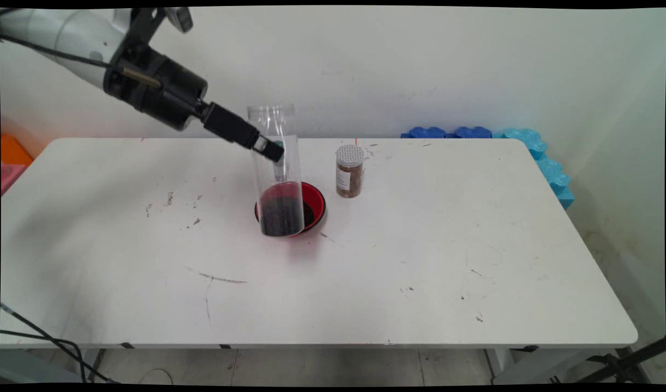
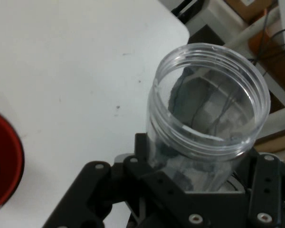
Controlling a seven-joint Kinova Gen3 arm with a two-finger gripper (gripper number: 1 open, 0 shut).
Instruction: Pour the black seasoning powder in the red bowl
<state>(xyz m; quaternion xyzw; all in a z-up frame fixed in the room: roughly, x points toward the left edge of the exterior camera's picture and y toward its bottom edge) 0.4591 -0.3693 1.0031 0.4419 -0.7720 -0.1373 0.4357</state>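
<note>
My gripper (image 1: 273,152) is shut on a tall clear plastic jar (image 1: 277,169), which it holds nearly upright with the open mouth on top. The jar's lower end hangs in front of a red bowl (image 1: 316,202) with dark contents, near the table's middle. That lower end looks dark, and this is stuff inside it, not the bowl seen through it. In the hand view the jar's open mouth (image 2: 211,92) fills the right side above the gripper (image 2: 199,190), and the red bowl (image 2: 7,166) shows at the left edge.
A small jar of brown spice (image 1: 349,171) with a white perforated lid stands just right of the bowl. Blue foam pieces (image 1: 529,142) lie along the table's (image 1: 420,272) far right corner. Orange and pink items (image 1: 11,158) sit off the left edge. Cables hang at the lower left.
</note>
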